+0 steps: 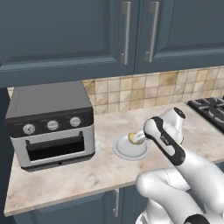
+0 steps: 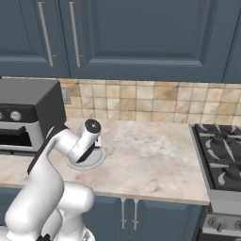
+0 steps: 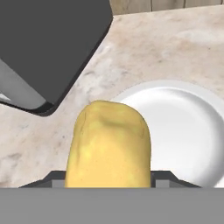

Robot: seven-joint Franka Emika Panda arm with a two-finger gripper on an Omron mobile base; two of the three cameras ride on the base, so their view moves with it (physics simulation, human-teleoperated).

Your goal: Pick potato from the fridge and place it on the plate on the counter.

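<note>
My gripper (image 1: 137, 138) is shut on the potato (image 1: 133, 138), a golden-yellow lump that it holds just above the plate (image 1: 127, 151). The round white plate lies on the beige counter (image 1: 87, 173), right of the toaster oven. In the hand view the potato (image 3: 109, 144) rises large between the dark fingertips (image 3: 164, 178), with the plate (image 3: 183, 127) below it and to the right. In the right base view my white hand covers most of the plate (image 2: 89, 164). The fridge is out of view.
A grey toaster oven (image 1: 50, 124) stands at the counter's left end, close to the plate. A gas stove (image 2: 221, 155) adjoins the counter on the right. Dark blue wall cabinets (image 1: 87, 35) hang above the tiled backsplash (image 1: 144, 89).
</note>
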